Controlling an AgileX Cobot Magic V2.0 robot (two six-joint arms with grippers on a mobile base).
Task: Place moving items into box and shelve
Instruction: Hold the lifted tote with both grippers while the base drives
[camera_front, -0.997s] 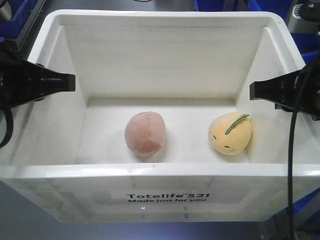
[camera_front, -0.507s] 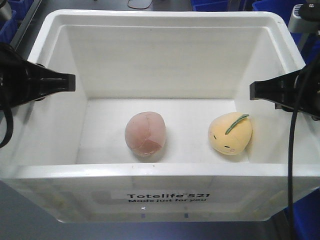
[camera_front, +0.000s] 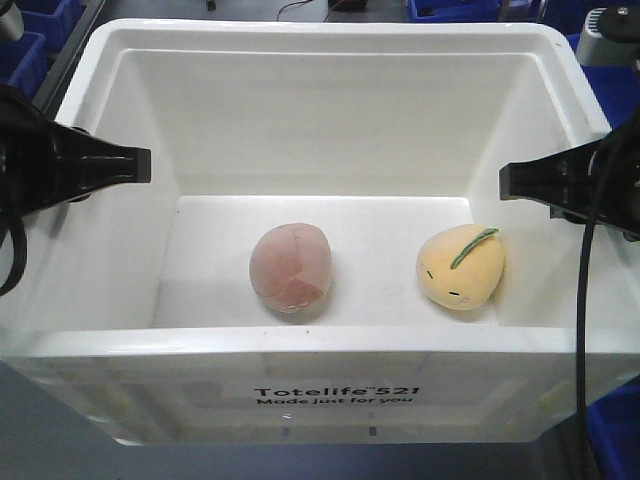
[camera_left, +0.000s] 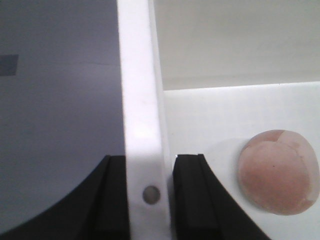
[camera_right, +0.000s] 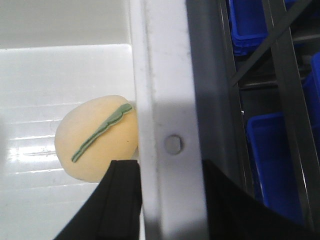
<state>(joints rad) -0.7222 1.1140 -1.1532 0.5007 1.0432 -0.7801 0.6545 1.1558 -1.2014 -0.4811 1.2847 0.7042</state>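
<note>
- Gripping the white box (camera_front: 320, 342) from both sides, by the rims of its left and right walls.
- Clamped on the left rim with the left tool (camera_left: 150, 200): one black finger (camera_left: 112, 200) against the outer face and the other against the inner face, parted only by the thickness of the wall.
- Pinched on the right rim in the same way with the right tool (camera_right: 169, 200): one finger inside the box and one outside, closed as far as the wall allows.
- Resting on the box floor, toward the front wall and a little left of the middle: the dusty-pink seamed ball (camera_front: 290, 267), near the left tool's inner finger in the wrist view but apart from it.
- Lying to its right, well apart and also on the floor: the yellow plush fruit (camera_front: 461, 267), green stripe across the top, tiny dark marks on the front, just beside the right wall (whether touching it, cannot tell).
- Printed in black on the front wall: "Totelife 521 Made just for you".
- Standing beyond the right wall, lower down: blue bins (camera_right: 272, 160) among grey rack bars (camera_right: 282, 45).
- Outside the left wall, a plain grey surface (camera_left: 60, 100), with blue bins and a dark rack bar toward the back.
</note>
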